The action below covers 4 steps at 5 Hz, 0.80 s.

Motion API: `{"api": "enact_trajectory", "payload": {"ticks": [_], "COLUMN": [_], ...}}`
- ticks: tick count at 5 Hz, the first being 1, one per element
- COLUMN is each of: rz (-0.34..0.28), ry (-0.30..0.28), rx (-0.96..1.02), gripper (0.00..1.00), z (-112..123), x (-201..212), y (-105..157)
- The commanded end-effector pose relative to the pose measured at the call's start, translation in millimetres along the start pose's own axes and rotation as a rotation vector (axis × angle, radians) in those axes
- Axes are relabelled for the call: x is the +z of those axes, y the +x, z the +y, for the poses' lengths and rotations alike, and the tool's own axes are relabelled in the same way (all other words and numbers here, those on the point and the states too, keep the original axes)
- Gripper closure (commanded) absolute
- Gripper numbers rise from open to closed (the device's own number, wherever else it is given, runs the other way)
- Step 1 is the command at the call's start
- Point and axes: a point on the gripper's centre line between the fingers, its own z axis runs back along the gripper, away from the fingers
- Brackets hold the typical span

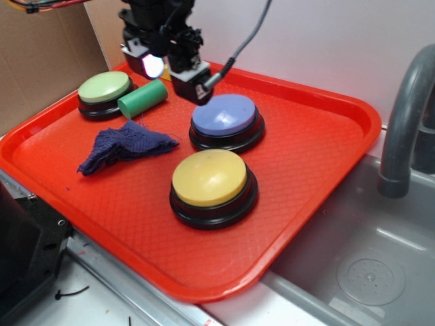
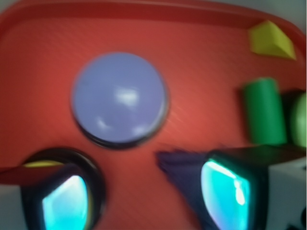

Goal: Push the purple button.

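One red tray (image 1: 326,129) fills most of the exterior view, and on it sit three dome buttons on black bases: the purple button (image 1: 224,115) near the centre, a yellow button (image 1: 209,178) just below it toward the lower middle, and a smaller green button (image 1: 104,88) at the upper left. One green cylinder (image 1: 143,98) lies on its side just right of the green button, and one crumpled blue cloth (image 1: 122,148) lies below them at the left of the tray. One gripper (image 1: 178,71) hangs at the top centre of the frame, above the tray and just up-left of the purple button, apart from it; a grey cable runs up from it to the right. In the blurred wrist view the purple button (image 2: 120,99) sits a little left of centre, with the two fingertips (image 2: 64,201) at the lower left and lower right, glowing cyan and spread apart with nothing between them. That view also shows one yellow wedge-shaped block (image 2: 271,40) at the upper right. A grey sink (image 1: 353,251) lies right of the tray, with one grey pipe (image 1: 406,115) at the right edge. No writing or brand can be read anywhere.
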Motion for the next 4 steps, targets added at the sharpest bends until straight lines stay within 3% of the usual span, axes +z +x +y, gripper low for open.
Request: {"api": "enact_trajectory", "payload": {"ticks": [1,2,4], "rz": [-0.044,-0.014,-0.004], "ry": [-0.057,-0.096,-0.103], "rx": [-0.024,-0.016,-0.014], "gripper": [0.00,0.00,0.00], "z": [1.3,4.3,5.8], "x": [33.0,43.2,65.7], "y": [-1.3,-6.8,-20.6]}}
